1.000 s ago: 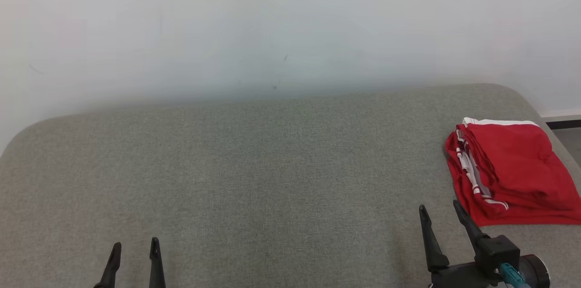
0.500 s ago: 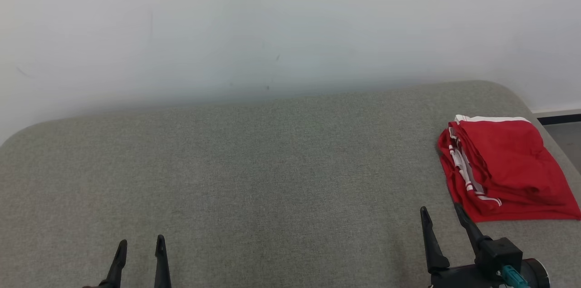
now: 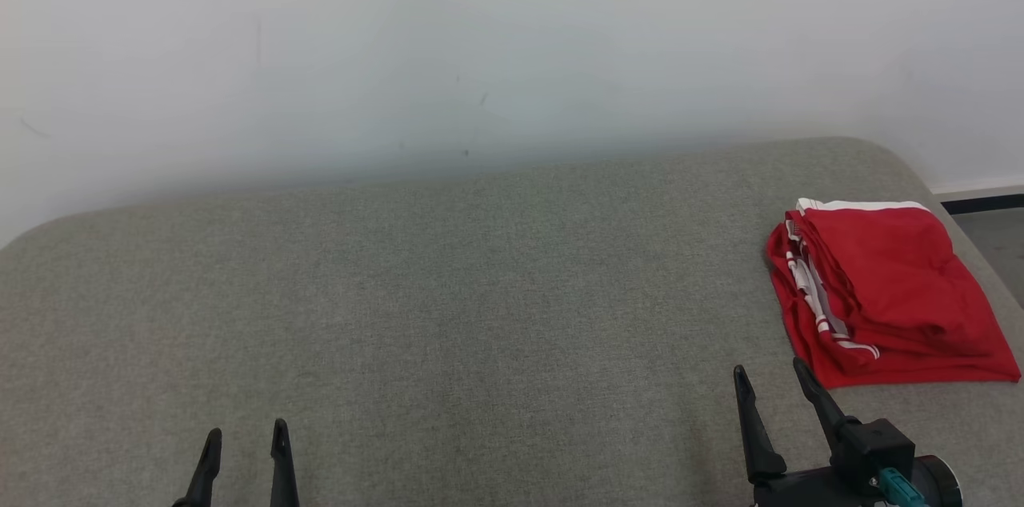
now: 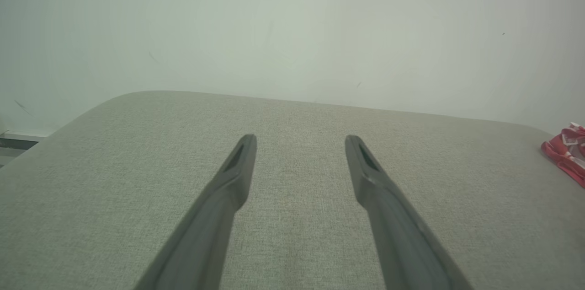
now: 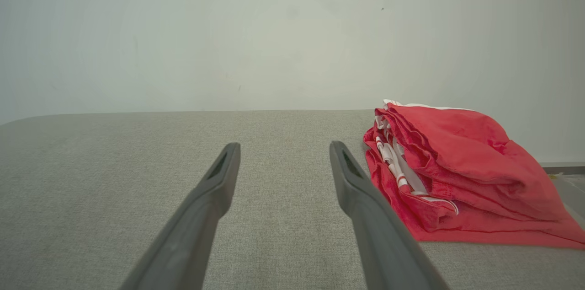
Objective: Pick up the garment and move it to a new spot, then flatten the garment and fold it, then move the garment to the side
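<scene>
The garment (image 3: 880, 291) is red with white stripes and lies folded in a stack at the right end of the grey padded surface (image 3: 480, 291). In the right wrist view the garment (image 5: 457, 171) sits just right of my fingers. My right gripper (image 3: 770, 373) stands open near the front edge, a short way in front and left of the garment, holding nothing; its open fingers frame bare fabric in the right wrist view (image 5: 282, 147). My left gripper (image 3: 245, 433) is open at the lower left, far from the garment, and empty (image 4: 299, 139). A corner of the garment (image 4: 566, 150) shows at that view's right edge.
A pale wall (image 3: 480, 35) rises straight behind the padded surface. The surface's corners are rounded, and beyond its right end a strip of floor with a dark skirting (image 3: 984, 205) shows.
The camera has shifted a little, so the whole picture has slid left and up. Both grippers stay open at the front edge and the garment lies where it was.
</scene>
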Controlling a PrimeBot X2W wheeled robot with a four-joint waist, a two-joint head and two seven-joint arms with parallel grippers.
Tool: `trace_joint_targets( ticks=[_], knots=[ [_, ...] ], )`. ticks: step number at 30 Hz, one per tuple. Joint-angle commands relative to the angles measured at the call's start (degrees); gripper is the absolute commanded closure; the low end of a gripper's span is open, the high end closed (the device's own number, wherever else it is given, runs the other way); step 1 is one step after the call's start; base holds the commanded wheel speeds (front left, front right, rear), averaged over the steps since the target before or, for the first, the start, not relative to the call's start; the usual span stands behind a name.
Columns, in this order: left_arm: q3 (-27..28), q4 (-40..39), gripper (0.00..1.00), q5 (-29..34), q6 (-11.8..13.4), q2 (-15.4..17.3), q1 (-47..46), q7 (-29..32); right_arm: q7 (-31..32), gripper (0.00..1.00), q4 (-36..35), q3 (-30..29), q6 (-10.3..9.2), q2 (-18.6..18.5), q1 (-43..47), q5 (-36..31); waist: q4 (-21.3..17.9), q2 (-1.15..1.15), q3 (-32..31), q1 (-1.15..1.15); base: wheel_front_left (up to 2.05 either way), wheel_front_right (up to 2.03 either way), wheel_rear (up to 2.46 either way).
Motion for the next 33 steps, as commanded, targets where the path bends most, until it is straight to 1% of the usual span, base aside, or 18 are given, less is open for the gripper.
trace_joint_targets(
  ticks=[1, 12, 13, 17, 33],
  knots=[
    [0.2, -0.2, 0.0, -0.2, 0.0, 0.0, 0.7, 0.0, -0.1, 0.0, -0.2, 0.0, -0.18, 0.1, 0.4, 0.2, 0.0, 0.0, 0.0, 0.0, 0.0, 0.0, 0.0],
    [-0.2, -0.4, 0.0, -0.9, 0.8, 0.0, 0.4, 0.0, -0.1, 0.0, 0.5, 0.5, -0.18, 0.1, 0.3, 1.3, 0.2, 0.0, -0.1, 0.0, 0.0, 0.0, 0.0],
    [-0.2, -0.3, 1.0, -0.6, 0.6, 0.0, 0.2, 0.0, 0.0, 1.0, 0.4, 0.4, 0.0, 0.0, 0.0, 1.0, 0.2, 0.0, -0.1, 0.0, 0.0, 0.0, 0.0],
    [-0.2, 1.9, 1.0, -0.7, 0.5, -0.3, 1.0, 0.2, 0.2, 1.0, 2.4, 0.3, 0.0, 0.0, 1.2, 1.2, 0.3, 0.0, -0.1, 0.0, 0.0, 0.0, 0.0],
    [1.2, 2.6, 1.0, -17.9, -1.3, -0.2, -1.7, 4.7, 4.6, 1.0, 0.7, -1.6, -0.02, 0.0, 0.3, 19.8, 0.7, 0.0, 0.5, 0.0, 0.0, 0.0, 0.0]
  ],
)
